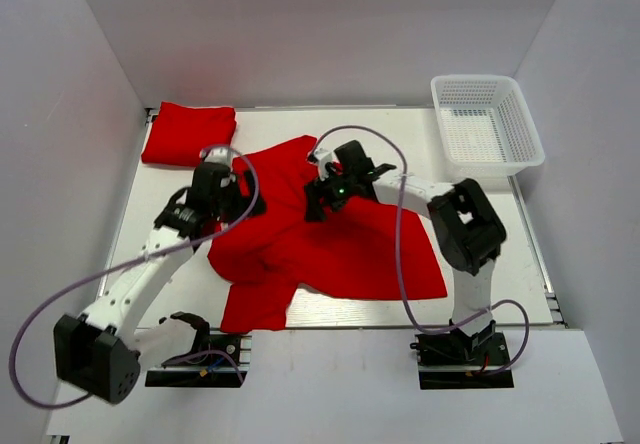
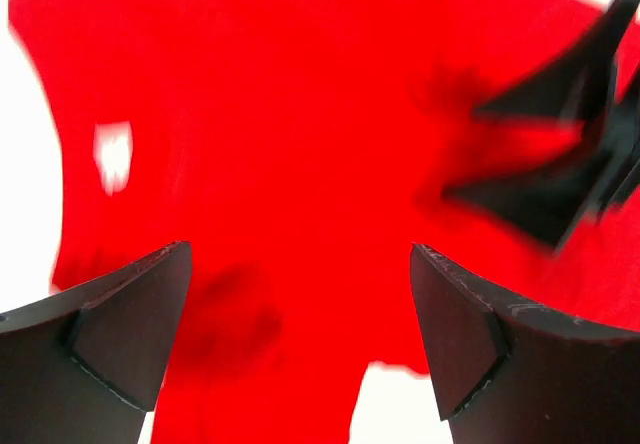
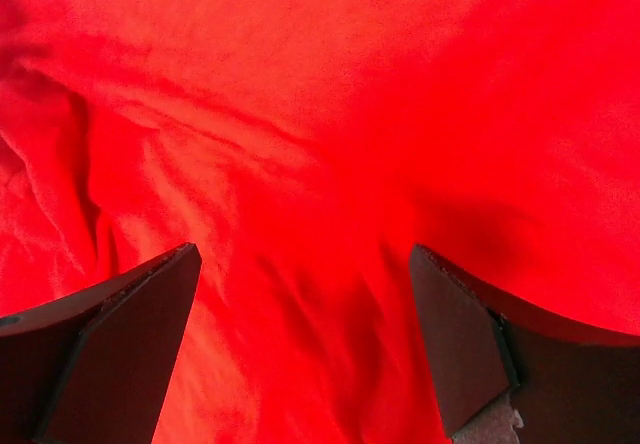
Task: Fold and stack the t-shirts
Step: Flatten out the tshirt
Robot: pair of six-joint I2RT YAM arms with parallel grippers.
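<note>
A crumpled red t-shirt [image 1: 340, 249] lies spread over the middle of the table. A second red t-shirt [image 1: 188, 134] lies folded at the back left. My left gripper [image 1: 238, 186] is open and empty over the spread shirt's left edge. In the left wrist view it [image 2: 300, 264] hovers above the red fabric [image 2: 300, 114], with a white neck tag [image 2: 112, 154] at the left and the right gripper's dark fingers [image 2: 555, 189] at the right. My right gripper [image 1: 317, 202] is open and empty over the shirt's upper middle. The right wrist view shows it [image 3: 300, 264] just above wrinkled fabric [image 3: 300, 94].
A white mesh basket [image 1: 487, 124] stands at the back right corner. The white table [image 1: 500, 264] shows bare to the right of the shirt and along the near edge. Grey walls close in the sides and back.
</note>
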